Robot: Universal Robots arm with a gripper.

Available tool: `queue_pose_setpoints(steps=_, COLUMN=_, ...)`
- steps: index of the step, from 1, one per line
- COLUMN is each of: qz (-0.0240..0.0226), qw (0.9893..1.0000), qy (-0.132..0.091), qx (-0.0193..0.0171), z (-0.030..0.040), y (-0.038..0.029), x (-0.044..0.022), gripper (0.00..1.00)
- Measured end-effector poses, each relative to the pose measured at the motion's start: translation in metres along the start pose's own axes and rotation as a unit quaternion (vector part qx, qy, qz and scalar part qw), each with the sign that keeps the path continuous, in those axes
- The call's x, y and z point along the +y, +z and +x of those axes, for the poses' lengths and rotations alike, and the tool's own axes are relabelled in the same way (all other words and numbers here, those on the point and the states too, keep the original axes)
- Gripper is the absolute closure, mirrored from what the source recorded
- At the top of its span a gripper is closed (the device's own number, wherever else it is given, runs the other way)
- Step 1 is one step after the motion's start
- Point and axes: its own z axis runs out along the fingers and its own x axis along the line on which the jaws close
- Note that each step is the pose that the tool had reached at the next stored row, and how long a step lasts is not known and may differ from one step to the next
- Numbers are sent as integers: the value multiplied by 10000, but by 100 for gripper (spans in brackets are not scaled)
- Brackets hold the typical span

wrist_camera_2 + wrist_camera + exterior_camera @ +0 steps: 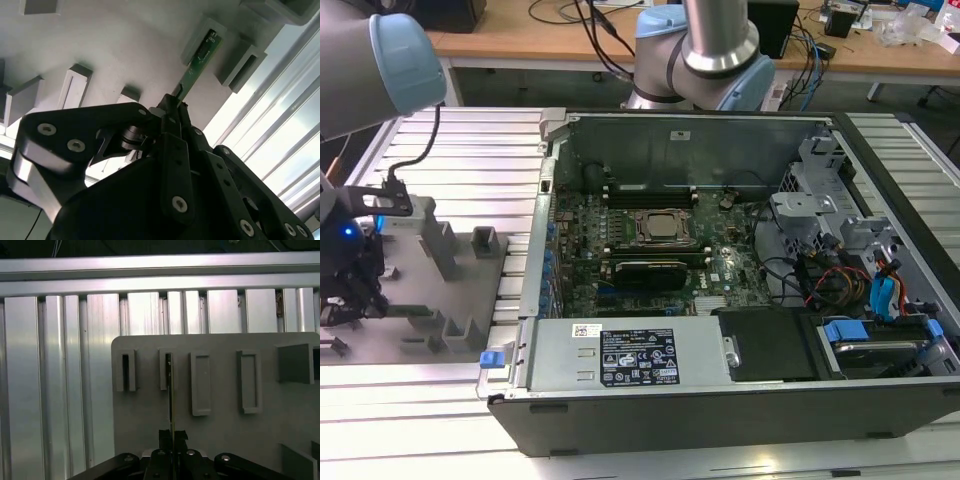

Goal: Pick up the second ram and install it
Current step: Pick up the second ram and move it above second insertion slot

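Note:
The second ram (200,60) is a thin green stick. In the first wrist view I see the ram (170,390) edge-on. Its far end sits in a grey slotted holder (192,42) on the grey fixture plate (460,300). My gripper (175,102) is shut on the near end of the stick, one black finger on each side. In the first wrist view the gripper (172,434) meets the stick just above its black body. At the exterior view's left the gripper (355,290) hangs low over the plate, well apart from the open computer case (720,390).
Several grey upright holders (200,382) stand on the plate. The plate lies on a ribbed aluminium table (460,160). Inside the case are the motherboard (620,215), the CPU socket (665,228), black memory slots (650,190), cables (840,275) and a power supply (620,355).

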Motion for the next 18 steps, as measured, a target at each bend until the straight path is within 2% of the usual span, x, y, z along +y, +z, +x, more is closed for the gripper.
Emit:
queue_pose_setpoints(steps=5, qz=-1, qw=10000, qy=-1, qx=-11, z=-2, y=-92, x=2, gripper=86)
queue_pose_setpoints(steps=18, qz=-1, qw=10000, qy=-1, qx=-28, z=-5, y=-253, x=6, gripper=86)
